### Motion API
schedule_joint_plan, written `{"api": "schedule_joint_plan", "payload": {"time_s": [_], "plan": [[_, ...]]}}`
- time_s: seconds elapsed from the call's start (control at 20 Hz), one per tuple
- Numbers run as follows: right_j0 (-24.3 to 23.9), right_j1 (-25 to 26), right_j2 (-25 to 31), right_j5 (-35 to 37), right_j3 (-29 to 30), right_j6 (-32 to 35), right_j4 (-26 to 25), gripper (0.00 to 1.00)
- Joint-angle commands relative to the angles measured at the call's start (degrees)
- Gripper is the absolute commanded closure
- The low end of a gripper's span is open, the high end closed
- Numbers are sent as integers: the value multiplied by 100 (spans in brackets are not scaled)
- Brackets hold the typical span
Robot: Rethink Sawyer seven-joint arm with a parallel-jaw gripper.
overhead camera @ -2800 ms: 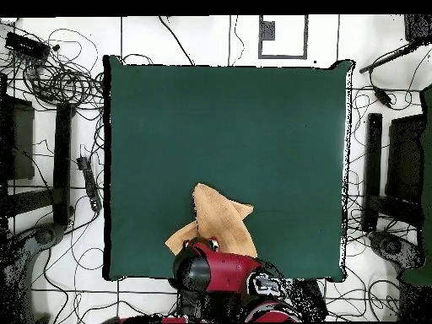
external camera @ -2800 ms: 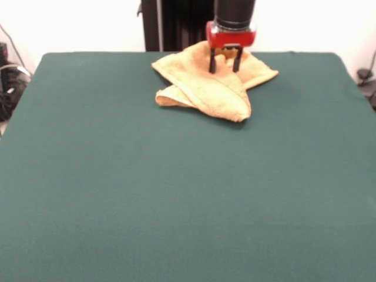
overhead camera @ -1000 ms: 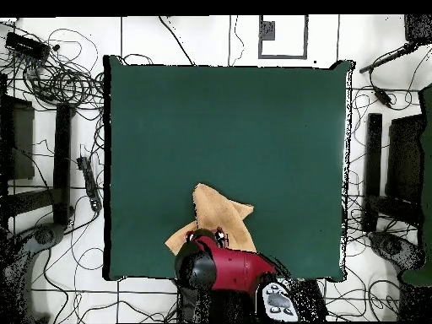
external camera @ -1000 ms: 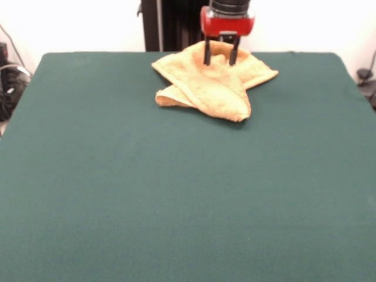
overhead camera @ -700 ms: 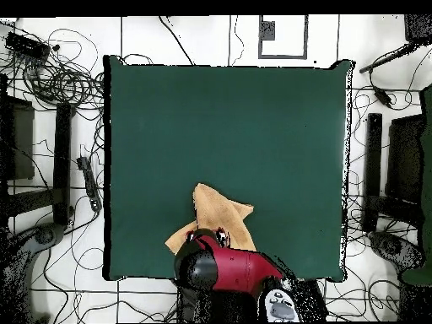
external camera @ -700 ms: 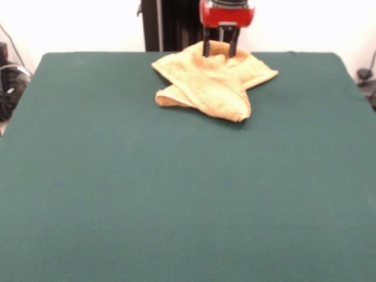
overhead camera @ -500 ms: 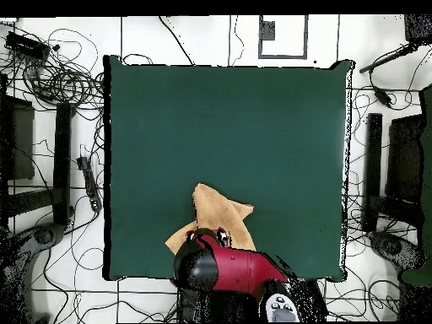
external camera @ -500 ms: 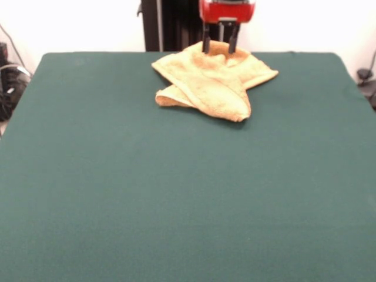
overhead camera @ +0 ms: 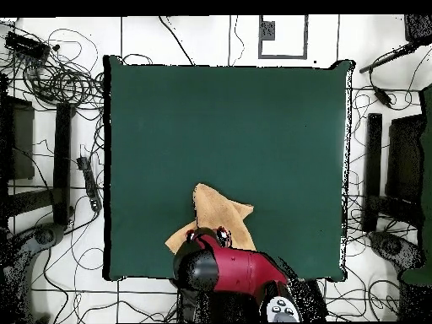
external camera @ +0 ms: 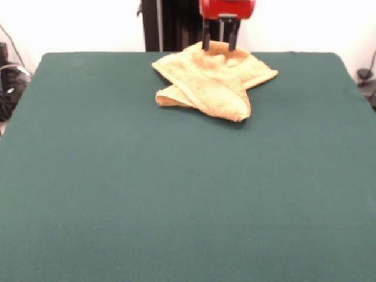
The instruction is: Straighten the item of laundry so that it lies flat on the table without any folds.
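Towel (external camera: 212, 81) sits bunched on the counter (external camera: 176, 194), close to the edge on the robot's side, roughly mid-width and slightly toward the right in the front view. Not flat: one layer is folded over on a diagonal, with a rounded fold lobe pointing toward the camera and a small flap sticking out at lower left. One corner points right, another points left.

End effector (external camera: 218, 43) hangs over the towel's rear portion, fingers (external camera: 205, 42) spread apart, nothing between them. Tips sit well above the cloth at the back fold, not touching.

Overhead: towel (overhead camera: 218, 213) lies near the counter's bottom edge (overhead camera: 228, 278), partly hidden under the red arm. End effector (overhead camera: 211, 234) shows at the towel's lower end.

Open room: bare green counter on all other sides, lots toward the camera-side edge, wide margins left and right. Little margin between towel and the robot-side edge.

Off-counter floor carries cables (overhead camera: 63, 80) on the left.
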Motion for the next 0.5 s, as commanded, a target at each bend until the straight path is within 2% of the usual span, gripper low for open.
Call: {"api": "schedule_joint_plan", "payload": {"time_s": [0.05,0.5], "plan": [[113,101,575,471,26,915,221,0],[205,135,509,949,-416,906,394,0]]}}
